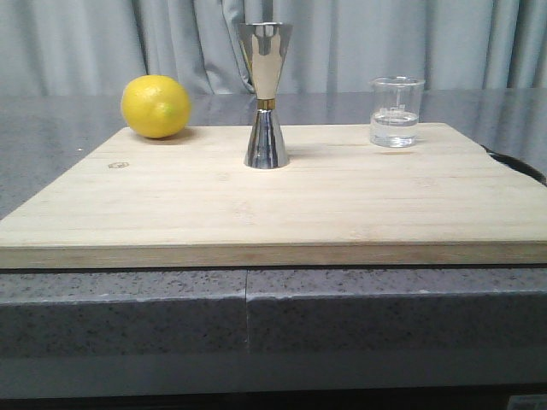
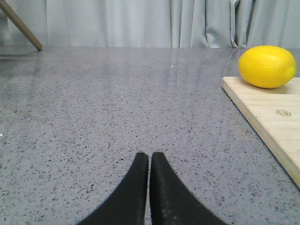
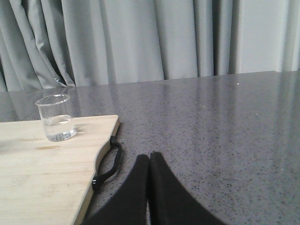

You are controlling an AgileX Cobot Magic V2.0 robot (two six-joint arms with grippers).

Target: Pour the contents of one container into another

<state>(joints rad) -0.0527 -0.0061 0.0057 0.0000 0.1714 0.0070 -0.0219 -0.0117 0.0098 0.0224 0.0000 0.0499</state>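
The front edge of the wooden board [image 1: 273, 213] fills the lower middle of my front view, sitting on a speckled grey counter [image 1: 120, 316]. On the board, a steel jigger [image 1: 266, 94] stands upright at centre, a lemon [image 1: 155, 106] sits at upper left, and the small glass beaker [image 1: 396, 112] stands at upper right, well apart from the jigger, with a little clear liquid in its bottom.

Neither arm shows in the front view. In the wrist views, my left gripper [image 2: 149, 159] and right gripper [image 3: 149, 159] both have their fingers pressed together on nothing, over bare counter off either side of the board.

I judge the beaker light, rigid, smooth and breakable, likely slippery in hard fingers. I would take it around its side wall at mid-height, clear of the lip, with the right arm, which sits nearer. The jigger looks narrow-footed and easy to tip, with a small mouth to aim at.

A black handle [image 3: 110, 161] hangs off the board's edge. Pale grey curtains [image 1: 410, 43] close off the back.
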